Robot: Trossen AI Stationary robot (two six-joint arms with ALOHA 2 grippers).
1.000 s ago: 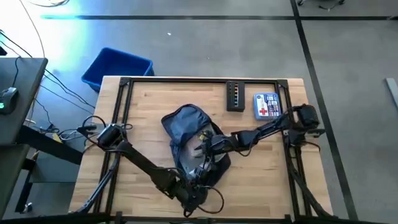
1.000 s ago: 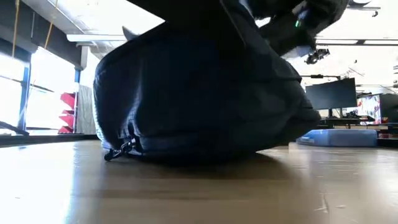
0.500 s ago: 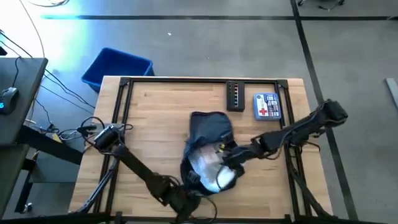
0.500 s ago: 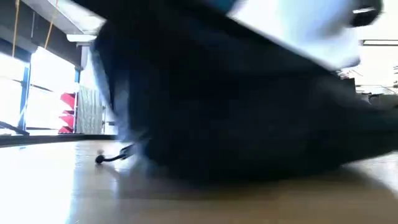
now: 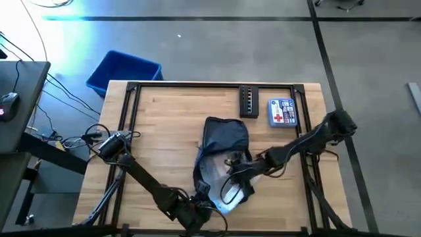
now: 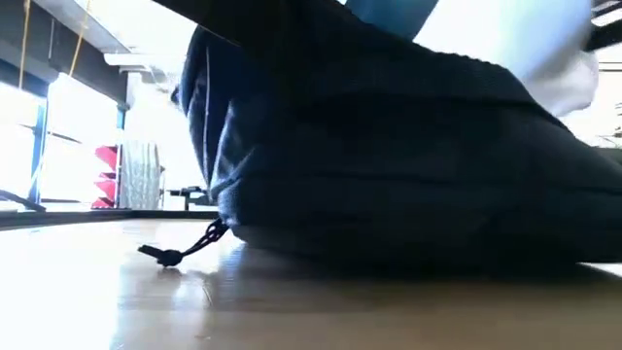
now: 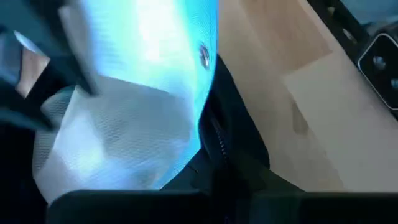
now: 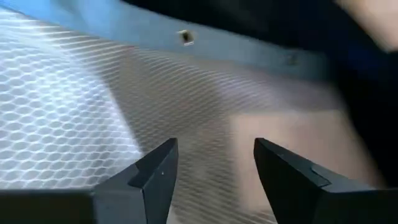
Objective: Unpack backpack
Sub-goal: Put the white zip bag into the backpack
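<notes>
Wooden surface [image 5: 164,131] carries everything you need. Your right end effector [image 8: 211,165] has its fingers apart, nothing between them, poised over pale mesh lining [image 8: 68,130] at the backpack's [image 5: 225,138] mouth. Your left end effector [image 5: 200,209] sits at 6 o'clock by the bag's lower edge; I cannot tell its finger state. The backpack lies mid-surface, slightly toward 4 o'clock. Two small items rest at 1 o'clock. I'd pin the bag low, then reach deeper before closing, so you catch contents, not lining.
</notes>
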